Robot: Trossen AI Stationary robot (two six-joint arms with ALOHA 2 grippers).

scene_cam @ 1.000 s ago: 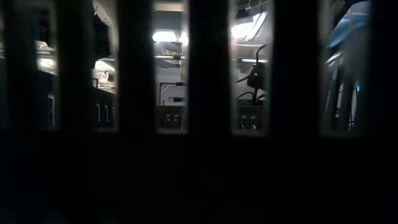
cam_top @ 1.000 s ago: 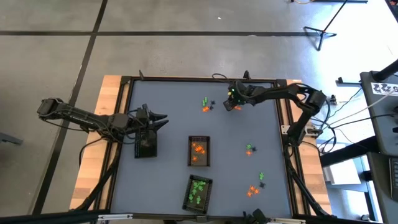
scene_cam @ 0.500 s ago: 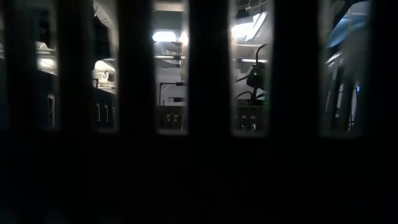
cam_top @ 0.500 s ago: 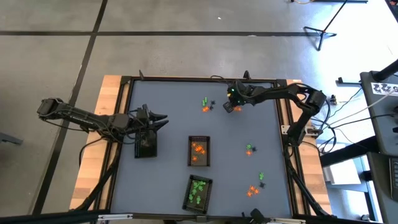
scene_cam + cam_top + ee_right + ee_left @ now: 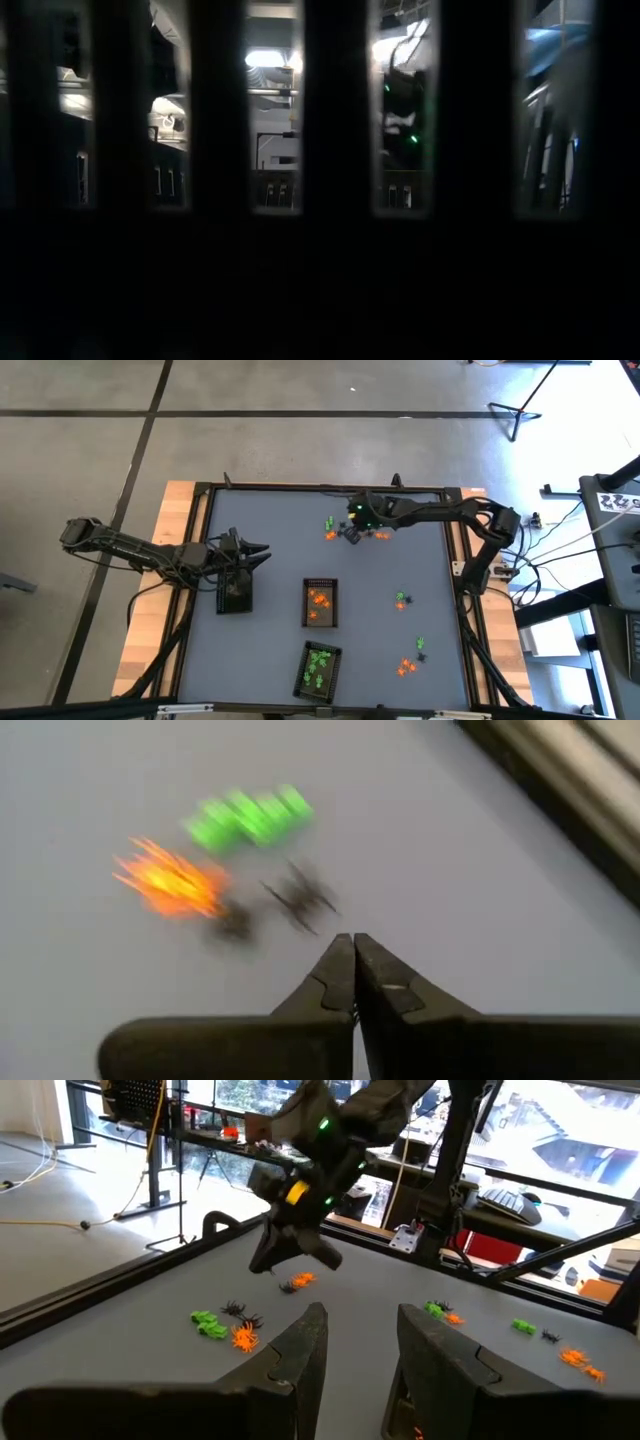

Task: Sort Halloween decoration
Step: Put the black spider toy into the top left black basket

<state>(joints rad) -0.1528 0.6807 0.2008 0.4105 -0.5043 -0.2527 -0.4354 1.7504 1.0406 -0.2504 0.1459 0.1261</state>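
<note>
Halloween decoration lies scattered on the grey table: a green, an orange and black trinkets [image 5: 330, 528] in a cluster at the far middle, and one orange trinket [image 5: 381, 535] just to its right. My right gripper [image 5: 350, 533] hangs between them, shut, and nothing shows between its fingers [image 5: 353, 945]. In the right wrist view the green [image 5: 250, 817], orange [image 5: 170, 885] and black [image 5: 300, 898] trinkets lie just ahead of it. My left gripper [image 5: 360, 1325] waits open at the table's left, pointing level above a dark tray [image 5: 235, 593].
A tray with orange trinkets [image 5: 320, 603] sits at the middle and a tray with green trinkets [image 5: 318, 668] at the near middle. More loose trinkets lie at the right [image 5: 401, 600] and near right [image 5: 408, 663]. A raised frame [image 5: 455, 550] borders the table.
My right gripper has moved toward the table's left edge and risen a little, from over the single orange trinket to beside the far-middle cluster. That orange trinket lies uncovered on the table where the gripper was.
</note>
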